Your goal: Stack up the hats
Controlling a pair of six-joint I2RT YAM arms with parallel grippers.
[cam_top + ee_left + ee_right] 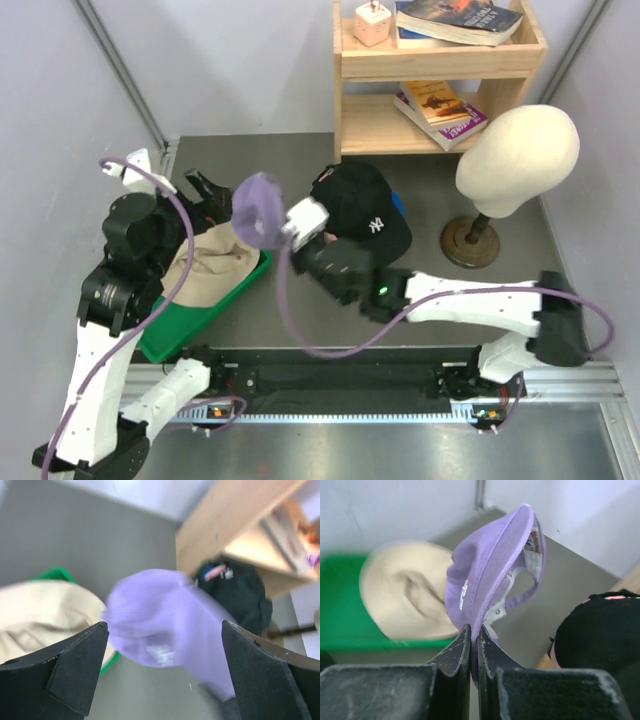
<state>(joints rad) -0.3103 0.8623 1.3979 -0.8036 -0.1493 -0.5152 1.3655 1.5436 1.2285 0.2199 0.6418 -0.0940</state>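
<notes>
A lavender cap (260,208) hangs in the air between the arms. My right gripper (287,232) is shut on its rim; the right wrist view shows the cap's edge (490,565) pinched between the jaws of the right gripper (474,635). My left gripper (164,625) is open just left of the lavender cap (160,615), not touching it. A black cap with a white logo (365,210) sits on the table over a blue one (398,205), with a pink edge (552,657) beneath. A beige brimmed hat (210,265) lies in the green tray (175,340).
A wooden shelf (440,90) with books stands at the back. A cream mannequin head (518,150) on a round stand (470,240) is at the right. Grey walls close in on both sides.
</notes>
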